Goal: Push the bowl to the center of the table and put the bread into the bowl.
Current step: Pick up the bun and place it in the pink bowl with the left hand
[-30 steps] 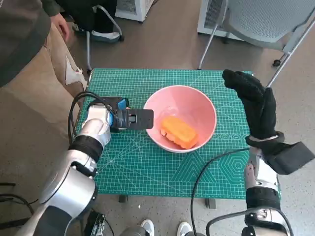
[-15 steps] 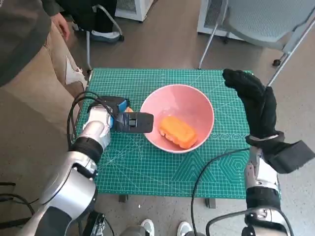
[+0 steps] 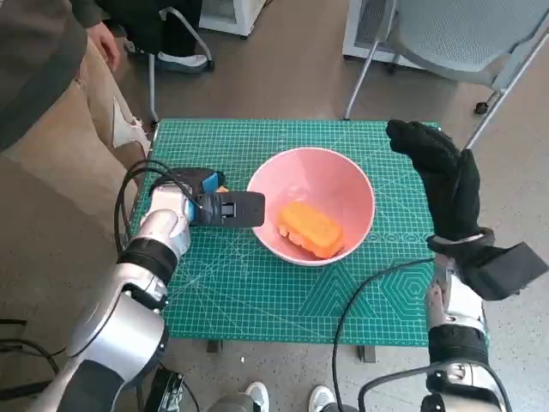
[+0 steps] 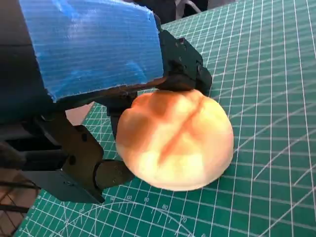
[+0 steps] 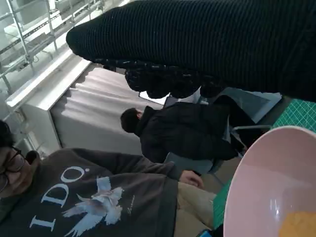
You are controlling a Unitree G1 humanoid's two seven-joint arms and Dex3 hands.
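Your left robot hand (image 4: 123, 123) has its black fingers (image 4: 180, 59) wrapped over a round bread roll (image 4: 175, 138) that sits on the green mat (image 3: 257, 292) of the desk — it looks gripped, so lift it straight up before you carry it sideways, high enough to pass over the rim of the pink bowl (image 3: 356, 184) just beside that hand. From the head view the roll is mostly hidden behind the left robot hand (image 3: 214, 206). The bowl already sits near the middle of the desk, and an orange loaf (image 3: 310, 229) lies inside, so aim your release at the bare pink floor beside it and let go low to stop the roll bouncing out. Your right robot hand (image 3: 442, 176) hangs raised over the desk's right edge, gloved fingers apart and holding nothing — well clear of your path. Further off, a person (image 3: 51, 94) sits close to the left edge and a chair (image 3: 446, 43) stands beyond the far side; keep your sweep inward.
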